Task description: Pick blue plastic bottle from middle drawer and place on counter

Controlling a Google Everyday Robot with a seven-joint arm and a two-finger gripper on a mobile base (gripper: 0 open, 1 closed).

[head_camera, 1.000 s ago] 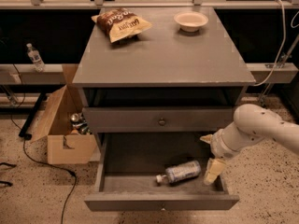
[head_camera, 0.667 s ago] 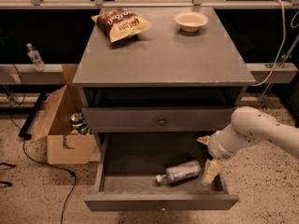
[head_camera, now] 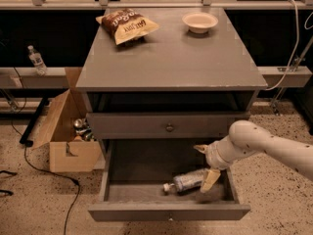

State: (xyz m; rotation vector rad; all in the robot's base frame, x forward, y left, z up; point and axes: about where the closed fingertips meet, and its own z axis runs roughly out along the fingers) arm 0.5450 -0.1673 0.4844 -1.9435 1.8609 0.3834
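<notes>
Grey cabinet on speckled floor; matte grey counter surface (head_camera: 171, 58) carries crisp bag (head_camera: 128, 26) and white bowl (head_camera: 199, 21). Small clear blue-labelled plastic bottle (head_camera: 188, 181) lies on its side in open grey middle drawer (head_camera: 168, 212), cap leftward. Gripper (head_camera: 206, 164) at bottle's base end, fingers spread wide, holding nothing. Risk: round bottle rolls off under a nudge from lower finger; grasp misses.

arm (head_camera: 266, 143) from right, gripper (head_camera: 205, 164) low, fingers (head_camera: 211, 179) spread

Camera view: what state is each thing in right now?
middle drawer: pulled open.
blue plastic bottle: on its side in that drawer, cap left.
end effector: open, at the bottle's base end.
upper drawer: shut.
cardboard box: flaps open.
bowl: upright on the counter.
</notes>
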